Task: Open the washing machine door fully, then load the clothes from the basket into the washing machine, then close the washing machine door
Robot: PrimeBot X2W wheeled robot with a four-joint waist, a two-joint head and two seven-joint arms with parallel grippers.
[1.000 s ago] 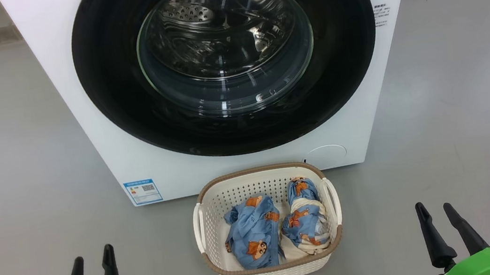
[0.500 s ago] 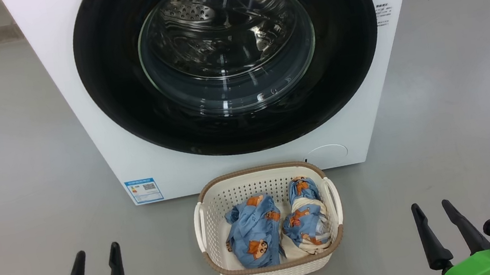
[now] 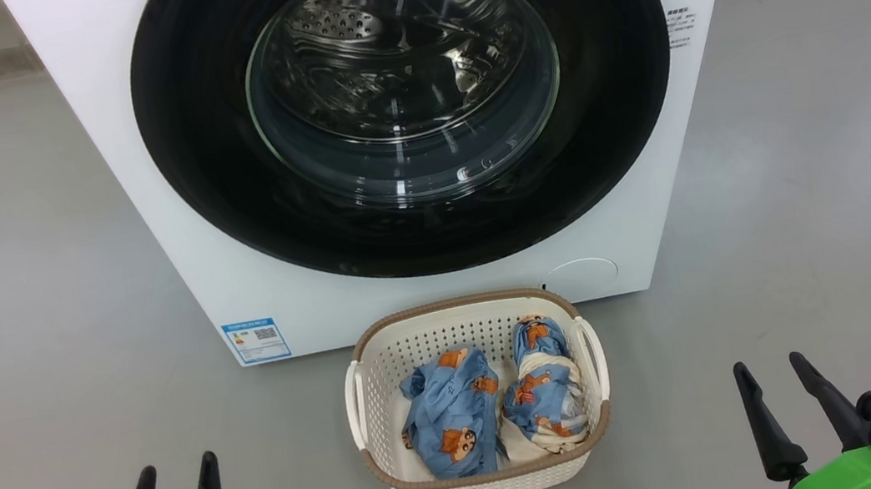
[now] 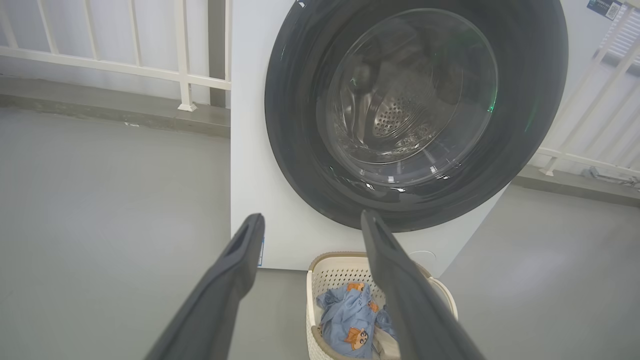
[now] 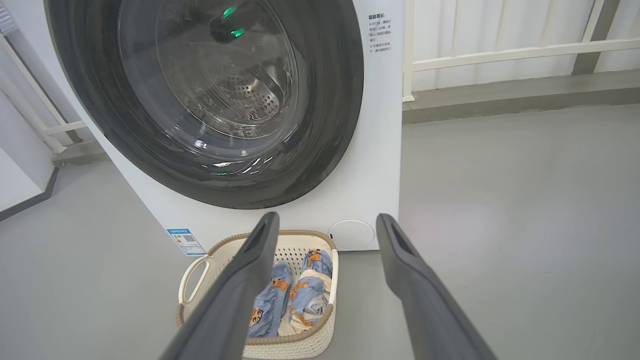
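Observation:
The white washing machine [image 3: 139,166] stands ahead, its round black-rimmed door [image 3: 208,182] closed flat against the front, the steel drum visible through the glass. On the floor before it sits the cream basket [image 3: 488,486] holding two bundles of blue bear-print clothes [image 3: 451,415]. My left gripper [image 3: 178,472] hangs open at the lower left and my right gripper [image 3: 770,369] open at the lower right, both empty and well apart from basket and door. The left wrist view has the door [image 4: 300,150] and basket [image 4: 320,265]; the right wrist view has the door [image 5: 330,125], basket [image 5: 295,345] and clothes [image 5: 307,295].
Grey floor surrounds the machine on both sides. A white railing [image 4: 182,55] on a low kerb runs behind the machine, with another railing stretch [image 5: 500,50] in the right wrist view. A blue label sticker [image 3: 255,340] marks the machine's lower left corner.
My left gripper has sunk lower in the head view and shifted slightly right. The right gripper has barely moved. Door, basket and clothes are unchanged.

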